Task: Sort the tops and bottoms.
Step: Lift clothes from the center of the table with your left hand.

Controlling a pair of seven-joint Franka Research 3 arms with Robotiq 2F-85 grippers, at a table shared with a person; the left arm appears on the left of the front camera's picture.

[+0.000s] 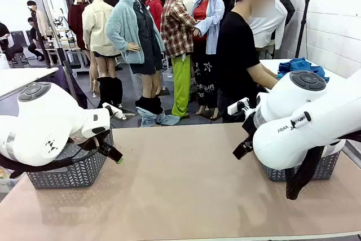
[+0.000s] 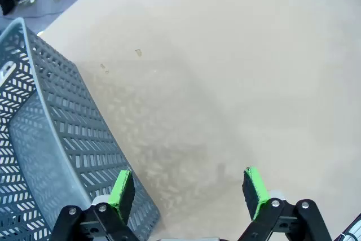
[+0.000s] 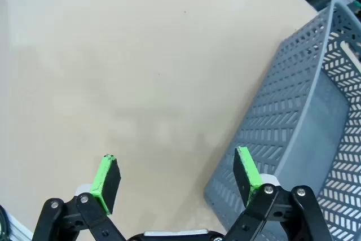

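Note:
A heap of bright blue cloth, the tops (image 1: 303, 66), lies on a white table behind the person at the far right. The person's hands reach toward it. I cannot pick out any bottoms. My left gripper (image 1: 117, 158) hangs low beside the left basket, open and empty, over bare tabletop (image 2: 189, 190). My right gripper (image 1: 238, 152) hangs just left of the right basket, and the right wrist view shows it open and empty (image 3: 177, 176). Both baskets look empty where I can see into them.
A grey mesh basket (image 1: 73, 174) (image 2: 45, 139) stands at the table's left edge, another (image 1: 326, 167) (image 3: 307, 117) at the right edge. The tan tabletop (image 1: 180, 190) spreads between them. A person in black (image 1: 237, 55) stands at the far side, turned right.

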